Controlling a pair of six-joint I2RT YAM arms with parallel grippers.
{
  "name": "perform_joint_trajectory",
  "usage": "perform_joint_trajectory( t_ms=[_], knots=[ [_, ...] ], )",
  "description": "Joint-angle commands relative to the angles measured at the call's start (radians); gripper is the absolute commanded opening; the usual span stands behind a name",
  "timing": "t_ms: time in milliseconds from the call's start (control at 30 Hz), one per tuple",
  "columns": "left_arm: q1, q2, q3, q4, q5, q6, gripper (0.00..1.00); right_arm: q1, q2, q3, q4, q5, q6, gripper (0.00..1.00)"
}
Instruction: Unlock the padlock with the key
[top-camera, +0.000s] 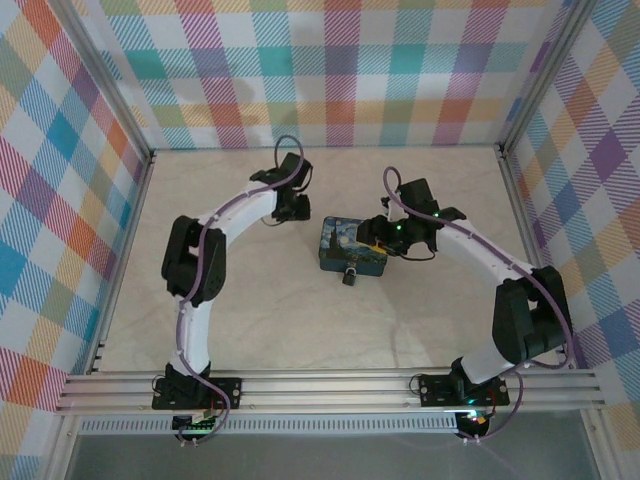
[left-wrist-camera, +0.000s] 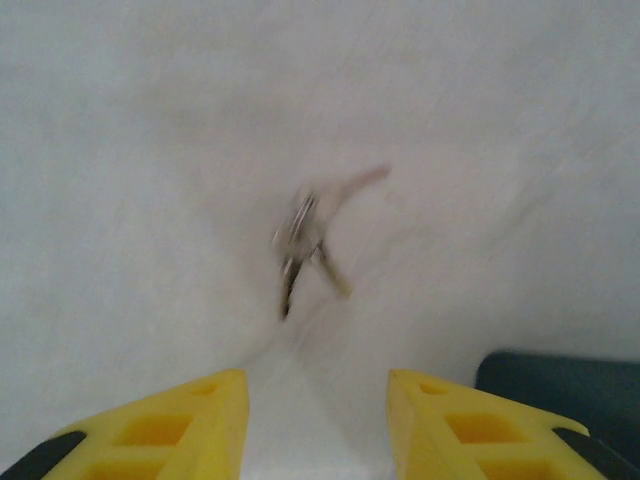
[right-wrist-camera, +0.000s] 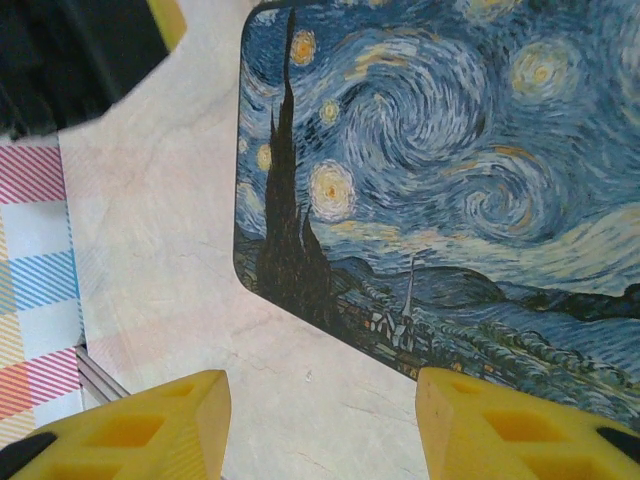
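Key (left-wrist-camera: 300, 245): thin, silvery, flat on the bare worktop (left-wrist-camera: 120, 150), dead ahead of the left fingers (left-wrist-camera: 190, 420), near them but not yet between them. The wrist picture was smeared. I read its main line as running roughly away from the fingers, with the far end leaning a little right. Thinner strands fanned off it, perhaps a ring or a second key; I could not tell.

Padlock (top-camera: 350, 277): small dark lump at the near edge of the starry-night tin (top-camera: 352, 247). It hung from the tin. The shackle was too small to read.

Left fingers: spread apart, nothing between them. Right fingers (right-wrist-camera: 500, 425): also spread and empty, poised over the tin's painted lid near one rounded corner.

Judgement: the left arm was clearly the nearer one to the key, so the pick fell to it. With the key roughly in line with the approach, a straight advance and descent looked workable, though a thin flat key on a hard top may slip. The right arm sat closer to the padlock.

Room: open worktop beyond the key and to its left. The tin's corner lay just right of the left fingers, the one edge to mind. The plaid walls (top-camera: 60, 200) stood well apart.
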Motion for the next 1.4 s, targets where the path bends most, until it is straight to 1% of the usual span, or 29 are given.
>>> perform_joint_trajectory(
  t_ms=[0, 100, 233, 333, 533, 900, 1067, 1100, 1167, 1267, 1367],
  knots=[
    [0.009, 0.096, 0.141, -0.143, -0.009, 0.095, 0.42, 0.001, -0.053, -0.012, -0.001, 0.013, 0.012, 0.52],
    [0.017, 0.178, 0.272, -0.225, -0.019, 0.14, 0.42, 0.001, -0.064, -0.016, -0.009, 0.02, 0.012, 0.52],
    [0.032, 0.276, 0.416, -0.311, 0.031, 0.181, 0.41, 0.001, -0.068, -0.015, -0.018, 0.026, 0.01, 0.52],
    [0.047, 0.338, 0.492, -0.362, 0.052, 0.181, 0.41, 0.001, -0.064, -0.003, -0.019, 0.025, 0.012, 0.52],
    [0.067, 0.36, 0.487, -0.346, 0.075, 0.171, 0.35, 0.001, -0.053, 0.017, -0.021, 0.024, 0.014, 0.52],
    [0.078, 0.388, 0.496, -0.321, 0.113, 0.166, 0.23, 0.001, -0.036, 0.039, -0.023, 0.018, 0.014, 0.52],
    [0.08, 0.393, 0.499, -0.314, 0.13, 0.168, 0.15, 0.001, -0.034, 0.04, -0.025, 0.017, 0.014, 0.52],
    [0.08, 0.392, 0.498, -0.314, 0.134, 0.169, 0.11, 0.0, -0.033, 0.039, -0.025, 0.017, 0.012, 0.52],
    [0.08, 0.389, 0.499, -0.314, 0.137, 0.17, 0.01, 0.001, -0.035, 0.036, -0.027, 0.016, 0.01, 0.52],
    [0.08, 0.359, 0.484, -0.314, 0.13, 0.164, 0.0, 0.001, -0.038, 0.029, -0.033, 0.015, 0.006, 0.52],
    [0.08, 0.284, 0.431, -0.305, 0.133, 0.157, 0.0, 0.002, -0.048, 0.021, -0.041, 0.009, 0.0, 0.52]
  ],
)
